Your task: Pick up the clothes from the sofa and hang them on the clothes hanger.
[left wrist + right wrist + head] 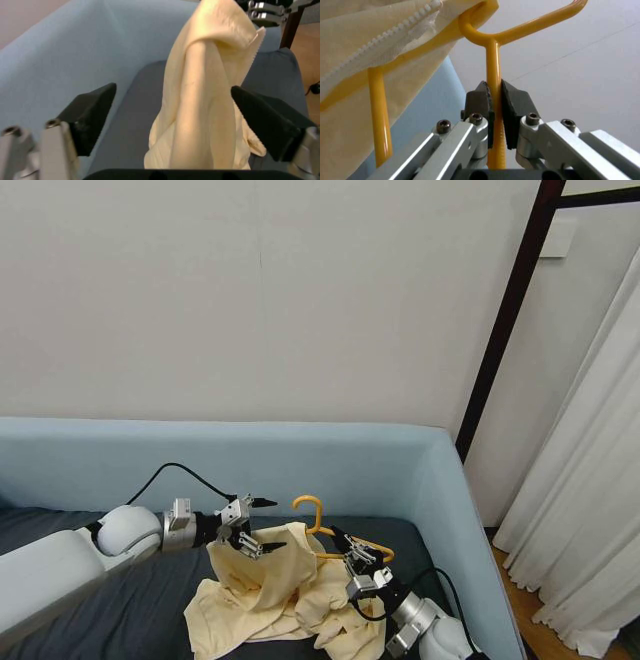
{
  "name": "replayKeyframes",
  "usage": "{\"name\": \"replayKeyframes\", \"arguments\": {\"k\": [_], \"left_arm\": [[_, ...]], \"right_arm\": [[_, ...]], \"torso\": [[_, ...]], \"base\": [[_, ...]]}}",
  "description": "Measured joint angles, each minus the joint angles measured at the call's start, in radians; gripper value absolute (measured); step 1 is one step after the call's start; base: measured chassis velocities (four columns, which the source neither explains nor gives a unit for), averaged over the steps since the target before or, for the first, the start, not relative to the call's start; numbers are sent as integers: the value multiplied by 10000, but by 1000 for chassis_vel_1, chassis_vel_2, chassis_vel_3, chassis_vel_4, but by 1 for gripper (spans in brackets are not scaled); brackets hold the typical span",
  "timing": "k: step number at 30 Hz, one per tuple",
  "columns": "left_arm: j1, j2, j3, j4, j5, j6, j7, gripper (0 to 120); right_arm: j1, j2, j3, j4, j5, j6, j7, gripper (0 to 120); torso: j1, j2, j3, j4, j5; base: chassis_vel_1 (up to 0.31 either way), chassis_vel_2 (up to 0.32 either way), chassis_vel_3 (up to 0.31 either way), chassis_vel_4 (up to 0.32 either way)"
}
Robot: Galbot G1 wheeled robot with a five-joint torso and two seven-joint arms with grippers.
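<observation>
Over the sofa seat, the right gripper clamps the yellow hanger, half inside the cream garment, while the left gripper gapes around a raised fold; threading seems underway, so the left should next pinch and draw cloth over.

No text, label, brand, number or sign can be read in any of the views
</observation>
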Motion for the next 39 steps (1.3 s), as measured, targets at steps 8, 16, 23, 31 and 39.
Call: {"name": "replayKeyframes", "arguments": {"k": [8, 16, 23, 31, 39], "left_arm": [[6, -184, 120, 228, 26, -43, 207, 61], [119, -429, 218, 463, 219, -179, 621, 30], [189, -526, 217, 491, 285, -221, 672, 4], [528, -516, -127, 558, 288, -270, 676, 4], [1260, -376, -948, 608, 291, -291, 651, 1]], "right_arm": [[98, 35, 0, -152, -29, 76, 28, 5], [110, -25, -77, -239, -326, 358, 166, 5], [155, -23, -75, -381, -330, 422, 241, 5], [176, 26, -236, -368, -116, 235, 278, 5], [138, -126, -651, 63, 1308, -299, 106, 20]], "torso": [[0, 0, 0, -1, 0], [0, 0, 0, 0, 0], [0, 0, 0, -2, 0], [0, 0, -1, -2, 0], [-1, 1, -1, 2, -1]], "base": [[0, 0, 0, 0], [0, 0, 0, 0], [0, 0, 0, 0], [0, 0, 0, 0], [0, 0, 0, 0]]}}
